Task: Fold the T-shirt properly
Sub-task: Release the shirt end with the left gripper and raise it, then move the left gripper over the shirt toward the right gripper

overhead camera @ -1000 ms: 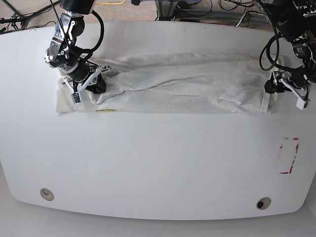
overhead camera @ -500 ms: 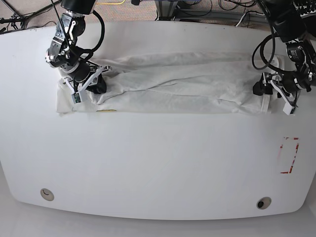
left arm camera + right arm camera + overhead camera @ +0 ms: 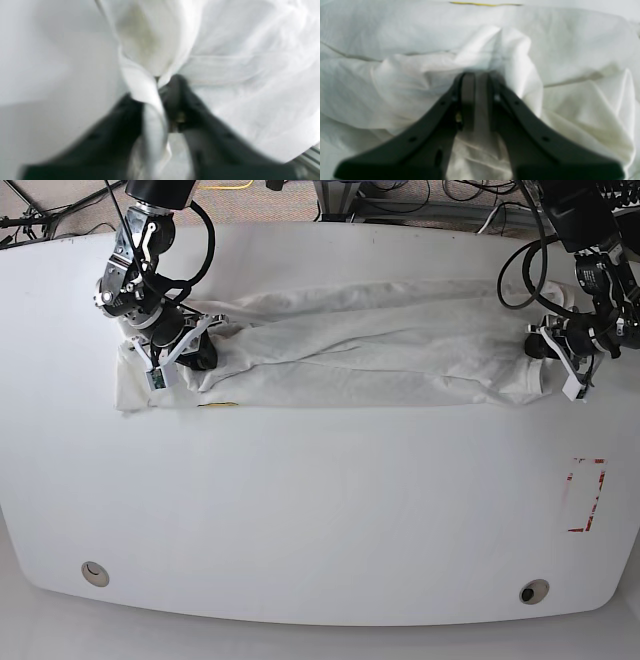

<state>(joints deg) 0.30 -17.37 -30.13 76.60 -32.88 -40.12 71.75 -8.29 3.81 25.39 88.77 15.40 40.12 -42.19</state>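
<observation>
While both claws pinch its ends, the T-shirt lies as a long band across the far half of the worktop.
The left claw is clamped on a hem fold at the band's right end; the right claw is closed on bunched cloth at the other end. The cotton looks light, limp and wrinkly, likely to sag and slide, so gripping doubled edges or corners seems wisest.

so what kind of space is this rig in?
Likely a robotics lab: a white table with two arms working a T-shirt, loose cables on carpet behind, and a red tape marker.
</observation>
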